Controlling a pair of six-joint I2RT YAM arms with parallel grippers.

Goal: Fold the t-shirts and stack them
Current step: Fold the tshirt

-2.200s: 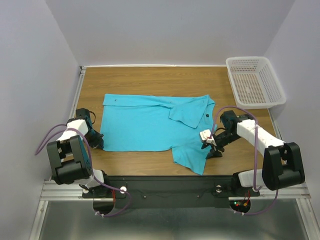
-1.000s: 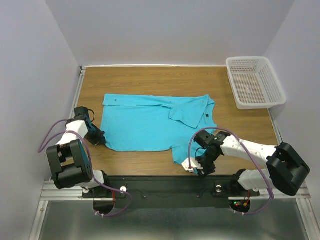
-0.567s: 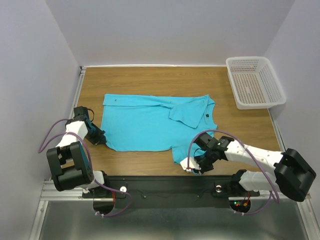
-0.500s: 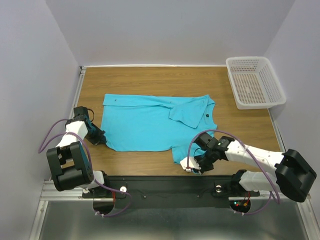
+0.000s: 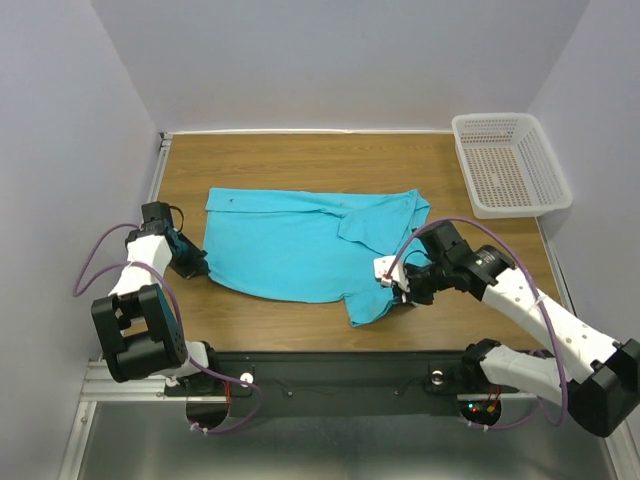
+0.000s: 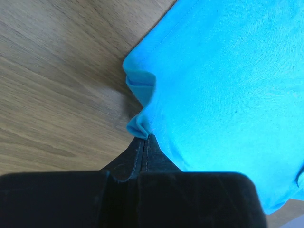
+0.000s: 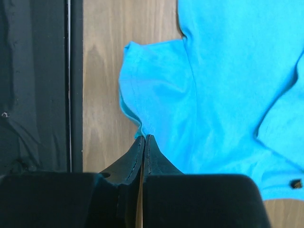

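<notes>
The left pincer was clamped tight on a puckered fold at the left edge of the turquoise t-shirt. The right pincer was likewise clamped tight on the hem of the shirt's near right flap, where the cloth bunched at the fingertips. The shirt lay spread across the middle of the wooden worktop, with its collar on the right half. A white mesh basket stood at the far right corner, well apart from the shirt.

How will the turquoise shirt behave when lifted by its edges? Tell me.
Probably floppy: the shirt puckers into small folds where shut jaws pinch its edge. Likely light: thin cloth lying flat on the table. It may sag between the two pinched spots.
</notes>
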